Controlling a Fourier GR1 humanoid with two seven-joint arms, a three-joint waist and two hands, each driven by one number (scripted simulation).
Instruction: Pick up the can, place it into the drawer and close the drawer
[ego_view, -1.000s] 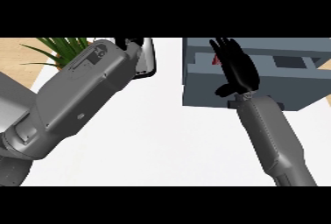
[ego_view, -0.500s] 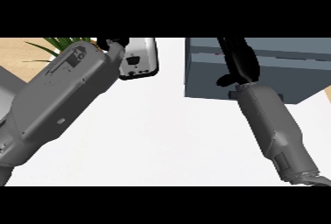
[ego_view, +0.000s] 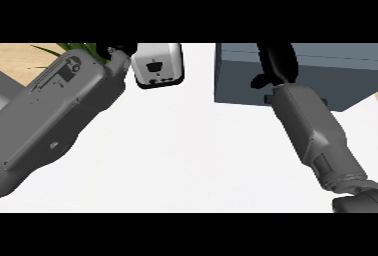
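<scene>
The grey drawer cabinet (ego_view: 332, 75) stands at the back right of the white counter (ego_view: 192, 160). My right hand (ego_view: 275, 65) lies against the cabinet's grey face, fingers running straight up past the picture's top edge, thumb hanging at its left. No can shows anywhere. Whether the drawer stands out or is pushed in cannot be told from here. My left forearm (ego_view: 59, 115) fills the left side. Only a black sliver of my left hand (ego_view: 118, 50) peeks out at the top, beside a white appliance.
A white appliance (ego_view: 156, 65) with a dark front marking stands at the back centre. Green plant leaves (ego_view: 74, 49) and a strip of wooden surface (ego_view: 22, 60) show at the top left.
My right hand has slid farther up the cabinet, its fingertips now leaving the picture. The red item seen beside it one second ago no longer shows. Both forearms look about the same size as before.
</scene>
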